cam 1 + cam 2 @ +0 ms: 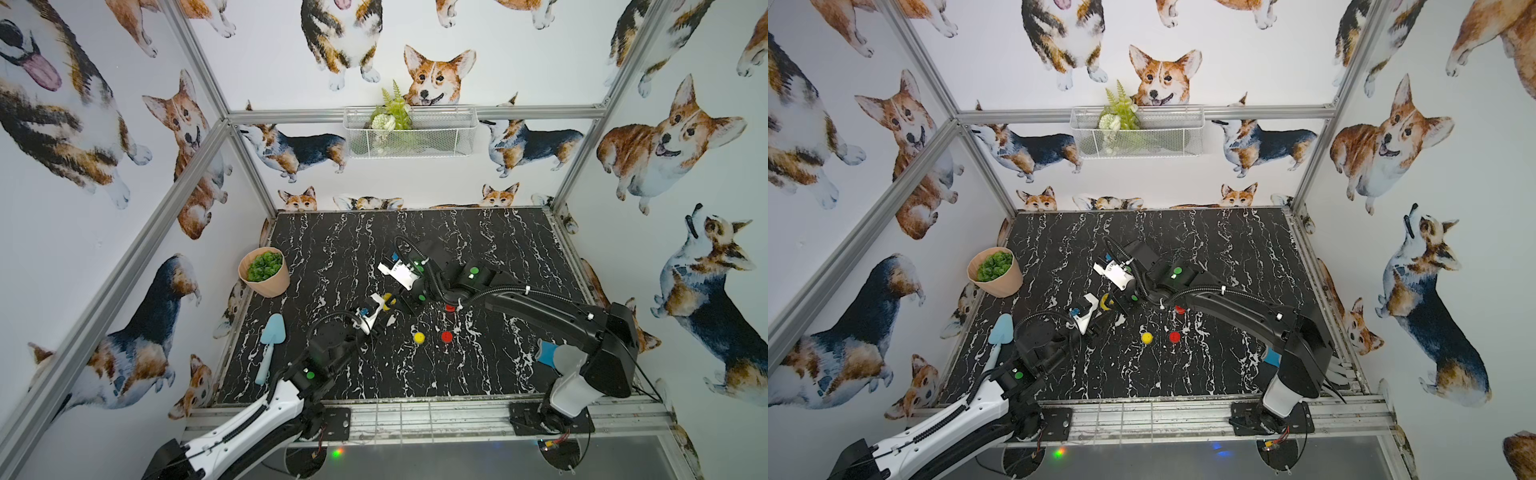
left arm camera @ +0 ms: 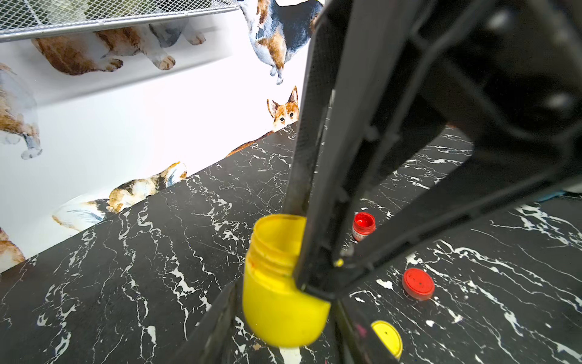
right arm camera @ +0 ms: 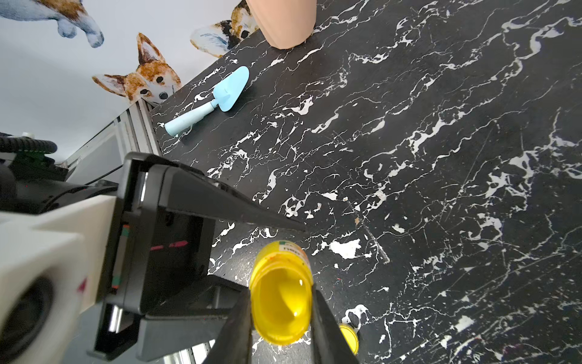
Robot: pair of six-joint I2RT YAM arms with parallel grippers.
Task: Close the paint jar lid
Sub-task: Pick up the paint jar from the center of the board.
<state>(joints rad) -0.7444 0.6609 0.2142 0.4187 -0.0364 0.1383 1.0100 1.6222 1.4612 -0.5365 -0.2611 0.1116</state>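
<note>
Clamping: right end effector [image 3: 281, 293] grips the yellow paint jar [image 2: 277, 315] at its upper body.
Helper: left end effector [image 2: 285, 297] flanks the jar body; contact unclear.
Handling: light, stiff, slick, spillable; grip the body.
Look: small, open, glossy yellow, paint pooled inside.
Lid: yellow lid [image 2: 388, 338] lies on the worktop [image 3: 441, 157] near both end effectors.

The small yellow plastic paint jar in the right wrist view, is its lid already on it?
No, the yellow plastic paint jar shows an open mouth with wet yellow paint inside.
</note>
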